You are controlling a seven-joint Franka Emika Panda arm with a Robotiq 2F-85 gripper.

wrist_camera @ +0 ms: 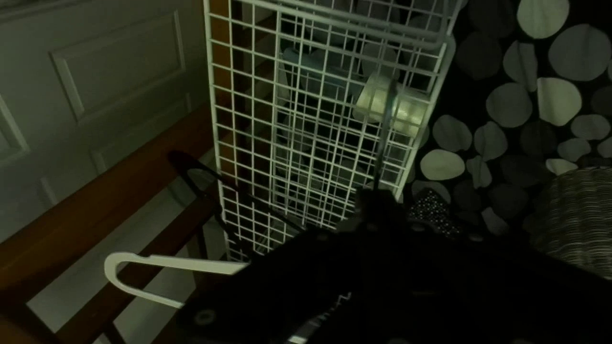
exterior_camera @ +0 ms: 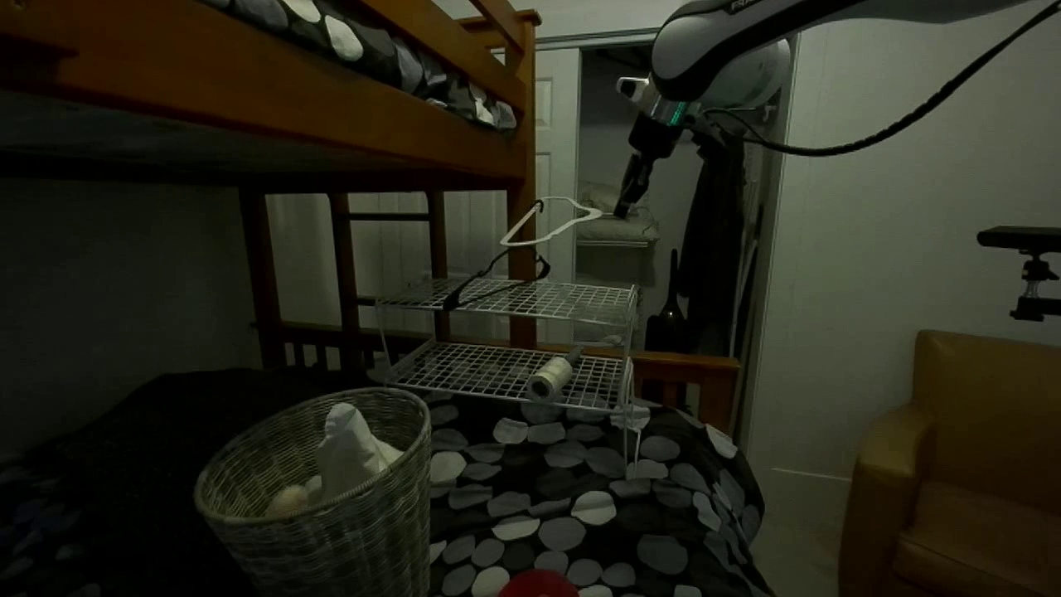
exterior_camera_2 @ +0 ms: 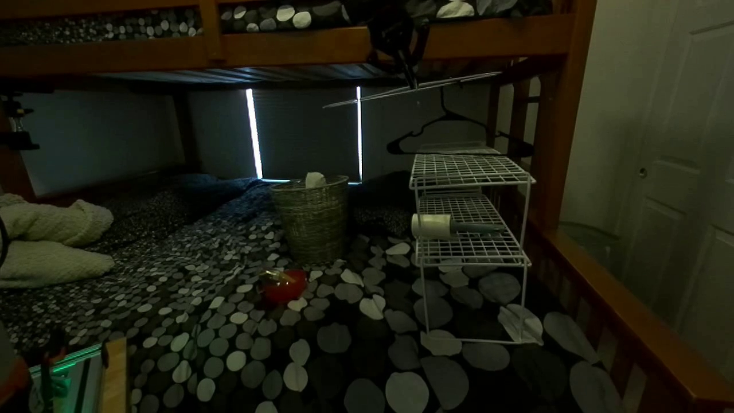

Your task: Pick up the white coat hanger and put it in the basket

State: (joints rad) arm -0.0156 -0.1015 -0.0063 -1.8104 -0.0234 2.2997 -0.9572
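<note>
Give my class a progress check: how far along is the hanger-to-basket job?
Done: the white coat hanger looks picked up, in the air higher than the white wire rack.
In hand: the end effector seems shut on it, though darkness hides the exact grip. The black hanger may be caught on it.
Left: carrying it to the basket, standing apart from it, and letting go inside.

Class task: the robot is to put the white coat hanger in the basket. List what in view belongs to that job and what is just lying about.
Part of the job:
white coat hanger
basket
gripper

Just lying about:
black hanger
white wire rack
lint roller
red bowl-shaped object
white item inside the basket
cream fluffy fabric
</note>
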